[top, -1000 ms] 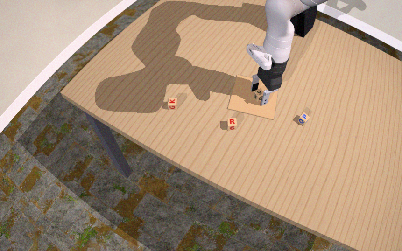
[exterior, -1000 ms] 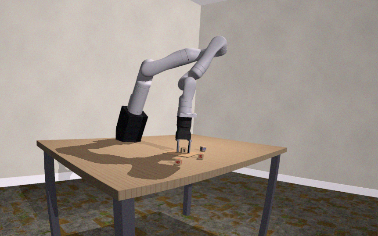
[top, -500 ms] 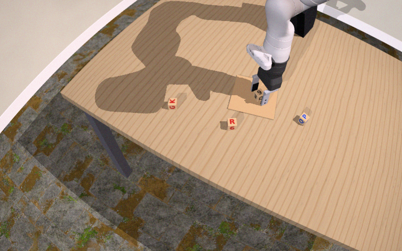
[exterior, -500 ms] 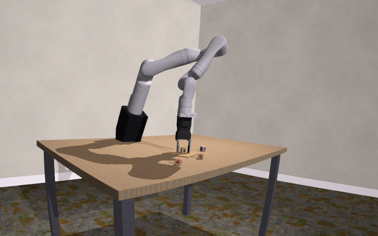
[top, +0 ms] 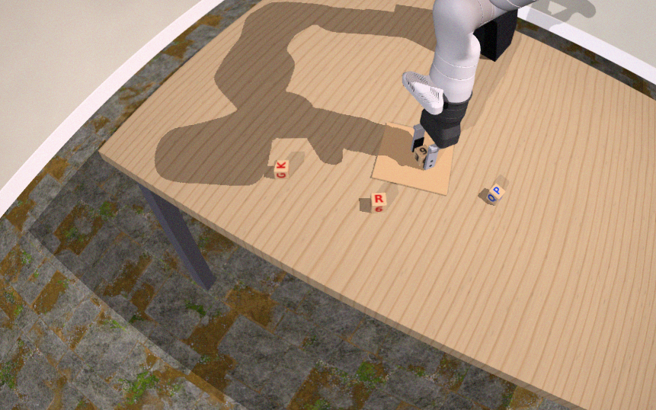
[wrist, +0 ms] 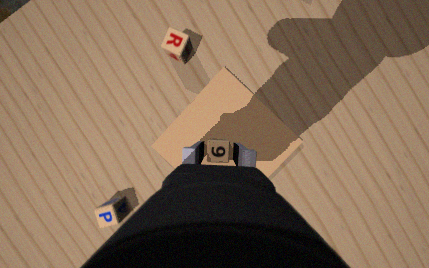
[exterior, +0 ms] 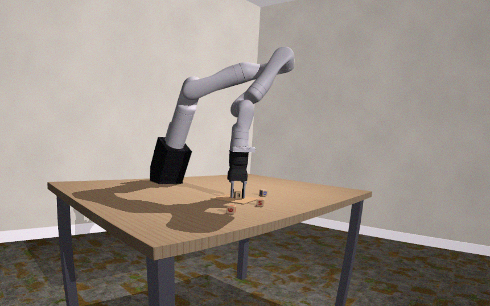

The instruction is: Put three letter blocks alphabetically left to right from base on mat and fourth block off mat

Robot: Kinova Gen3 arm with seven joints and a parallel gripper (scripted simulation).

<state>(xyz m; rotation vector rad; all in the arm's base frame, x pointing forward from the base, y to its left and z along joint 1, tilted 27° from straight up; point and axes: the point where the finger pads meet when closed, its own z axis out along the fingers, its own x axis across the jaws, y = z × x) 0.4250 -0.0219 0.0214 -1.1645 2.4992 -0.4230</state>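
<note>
Block 9 (top: 422,151) (exterior: 237,194) (wrist: 218,151) is resting on the mat (top: 405,177) (exterior: 243,201) (wrist: 191,125), with the end effector (top: 424,156) (exterior: 238,195) (wrist: 218,150) straddling it, fingers closed in snugly against both sides. Around the mat, in the top view, three lettered blocks are lying on the counter (top: 574,229) (exterior: 303,201) (wrist: 51,125): block R (top: 378,200) (exterior: 259,202) (wrist: 176,42) is occupying seven o'clock, block P (top: 496,192) (exterior: 263,193) (wrist: 106,216) four o'clock, and block K (top: 281,168) (exterior: 231,209), farther out, nine o'clock.
</note>
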